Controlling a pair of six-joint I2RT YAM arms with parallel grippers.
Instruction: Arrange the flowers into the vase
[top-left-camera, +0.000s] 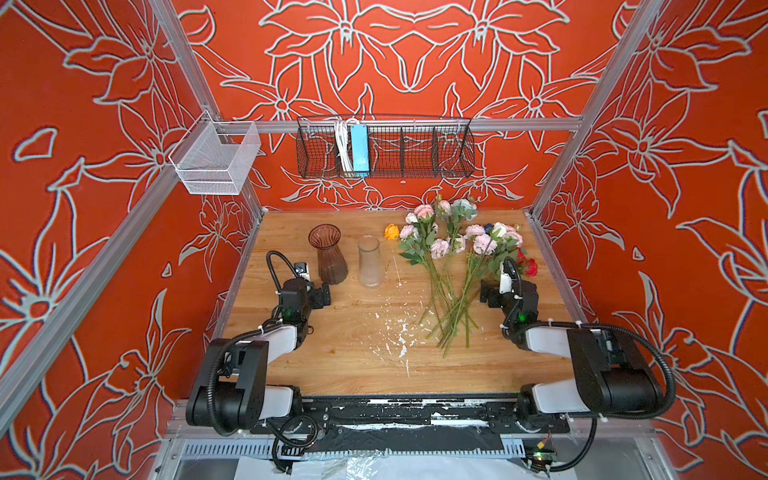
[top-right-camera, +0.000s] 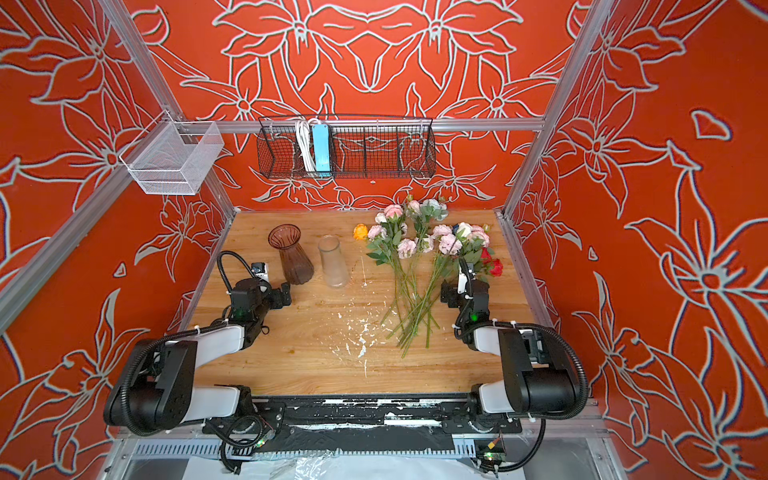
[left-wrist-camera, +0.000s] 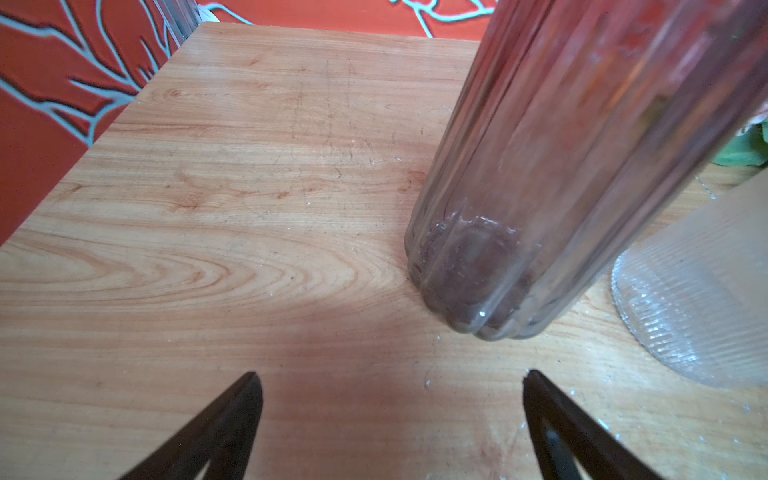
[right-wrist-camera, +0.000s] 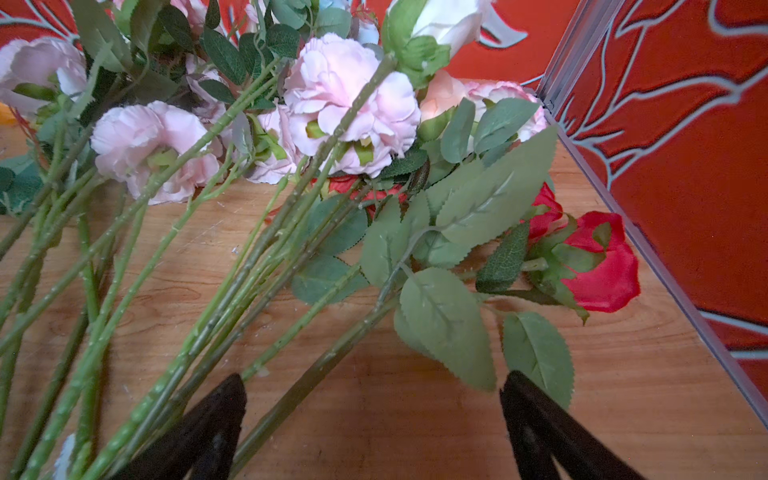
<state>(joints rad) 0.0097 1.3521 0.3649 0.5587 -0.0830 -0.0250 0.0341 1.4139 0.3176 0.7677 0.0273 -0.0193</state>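
Paint-flecked wooden table (top-left-camera: 353, 361) (red floral walls (top-left-camera: 83, 208)); left tool (left-wrist-camera: 390, 374), right tool (right-wrist-camera: 375, 374) gape empty.

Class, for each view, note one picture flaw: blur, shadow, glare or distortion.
Both top views: wallpaper outlines show colour fringes toward the edges. Left wrist view: the brown vase blurs near the lens, a glint at its base. Right wrist view: far flowers look soft, shadow by the jaws.

Left arm (top-left-camera: 278, 338) folded low on left side, elbow drawn back, wrist reaching forward. Left end effector (top-left-camera: 325, 296) turned inward, jaws wide apart, gripping nothing. Right arm (top-left-camera: 548, 338) mirrors it on right side. Right end effector (top-left-camera: 485, 294) turned inward, jaws spread just as wide, clamping nothing.
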